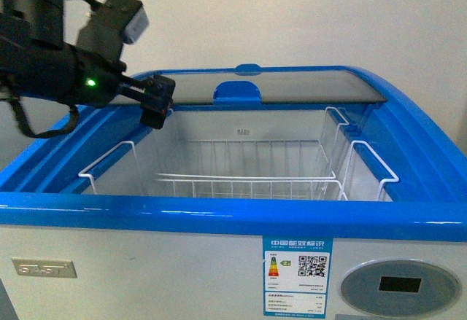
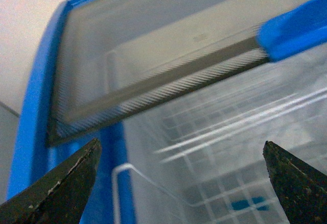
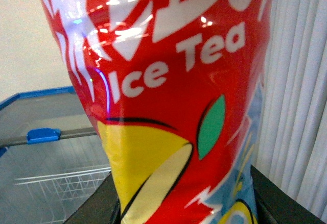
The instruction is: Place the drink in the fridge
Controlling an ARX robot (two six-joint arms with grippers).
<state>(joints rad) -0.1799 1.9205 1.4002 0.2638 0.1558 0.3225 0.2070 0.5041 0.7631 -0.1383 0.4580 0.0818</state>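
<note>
Drink: you have the drink [image 3: 168,81], a bottle wrapped in a glossy red "Ice Tea" label, clamped in the right end effector [image 3: 184,203], with its long axis crossing the fingers' closing line.
Direction: the white, blue-rimmed chest fridge [image 1: 219,214] shows beyond the bottle. The right arm is outside the front view.
Left end effector [image 2: 180,145]: spread wide and empty, in the front view's upper left, near the glass lid [image 1: 292,87].
Room: the lid is slid back, so you have an opening over the white wire baskets [image 1: 241,181].
</note>
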